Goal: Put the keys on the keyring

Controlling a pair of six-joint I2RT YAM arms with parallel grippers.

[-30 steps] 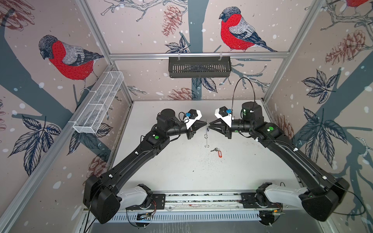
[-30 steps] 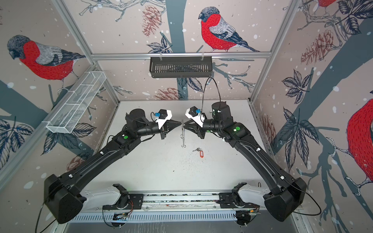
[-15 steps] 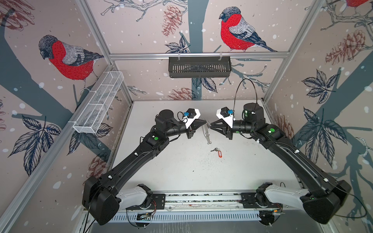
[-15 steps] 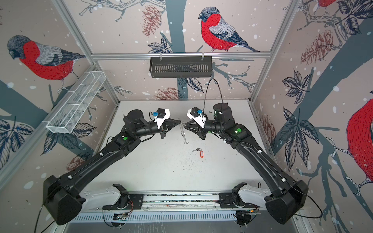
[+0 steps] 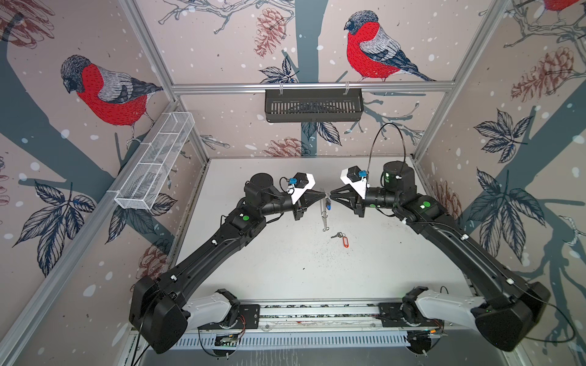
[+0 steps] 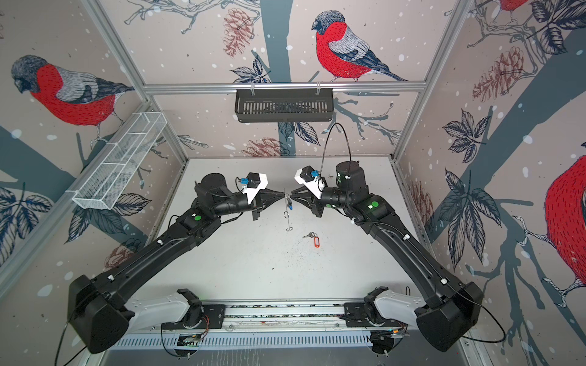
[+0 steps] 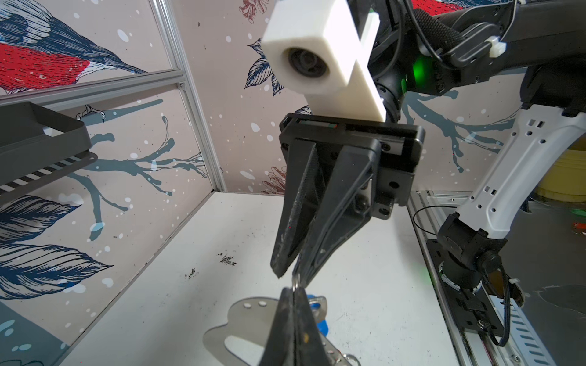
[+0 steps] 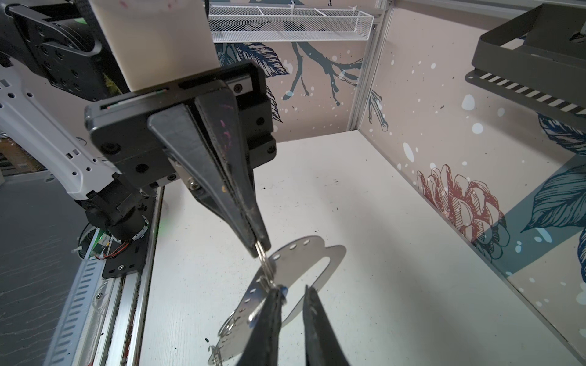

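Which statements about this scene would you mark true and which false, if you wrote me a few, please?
1. The red-tagged key lies on the table, not held. True.
2. The keyring plate lies flat on the table. False: it hangs in the air below the left gripper.
3. The left gripper is open. False: it is shut on a small ring of the plate.
4. The blue tag hangs beside the plate, near the right gripper. True.
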